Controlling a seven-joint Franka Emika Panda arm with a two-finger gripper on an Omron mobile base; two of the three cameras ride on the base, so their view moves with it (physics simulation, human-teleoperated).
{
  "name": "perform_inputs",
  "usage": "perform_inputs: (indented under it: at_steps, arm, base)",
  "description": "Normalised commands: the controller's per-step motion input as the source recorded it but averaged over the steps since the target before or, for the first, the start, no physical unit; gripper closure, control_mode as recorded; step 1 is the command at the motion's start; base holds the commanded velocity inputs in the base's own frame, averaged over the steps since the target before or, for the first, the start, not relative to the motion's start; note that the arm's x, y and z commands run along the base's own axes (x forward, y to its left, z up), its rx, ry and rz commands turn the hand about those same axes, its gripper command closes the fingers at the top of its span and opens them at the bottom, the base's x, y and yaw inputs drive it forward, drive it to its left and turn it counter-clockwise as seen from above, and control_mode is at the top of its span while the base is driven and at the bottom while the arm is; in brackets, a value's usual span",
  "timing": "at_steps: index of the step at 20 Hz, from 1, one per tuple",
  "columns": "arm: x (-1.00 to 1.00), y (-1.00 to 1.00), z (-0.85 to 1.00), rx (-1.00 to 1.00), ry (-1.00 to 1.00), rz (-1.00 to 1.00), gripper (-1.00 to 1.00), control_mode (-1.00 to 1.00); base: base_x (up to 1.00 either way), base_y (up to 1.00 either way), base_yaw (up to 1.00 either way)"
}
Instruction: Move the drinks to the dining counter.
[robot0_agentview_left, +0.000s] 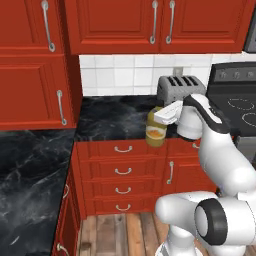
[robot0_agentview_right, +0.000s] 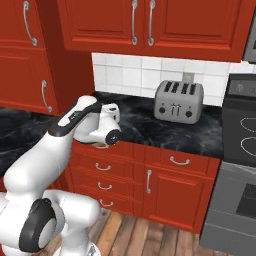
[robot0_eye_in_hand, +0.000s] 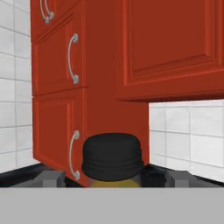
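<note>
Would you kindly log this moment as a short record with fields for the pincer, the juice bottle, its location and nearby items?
pincer: at the juice bottle's neck; grip state cannot be told
juice bottle: amber, dark cap, upright
location: near the front edge of the black worktop, above the red drawers
nearby: silver toaster behind it, stove at the right

Glossy black marbled worktop (robot0_agentview_left: 107, 120), brushed-metal toaster (robot0_agentview_right: 178, 101) (satin sheen), translucent amber juice bottle (robot0_agentview_left: 156, 131) — matt dark cap.
</note>
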Motion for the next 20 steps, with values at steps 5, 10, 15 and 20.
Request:
perform_inputs:
  at_steps: [5,10,15,20]
  arm:
    - [0.00,0.00,0.00,0.00,0.00,0.00,1.00,1.00]
    - [0.00,0.00,0.00,0.00,0.00,0.00,1.00,1.00]
    - [0.00,0.00,0.00,0.00,0.00,0.00,1.00,1.00]
    - [0.00,0.00,0.00,0.00,0.00,0.00,1.00,1.00]
  base:
    - [-0.71,-0.11,0.00]
    - [-0.78,-0.23,0.00]
    - [-0.83,-0.25,0.01]
    - [-0.77,-0.25,0.07]
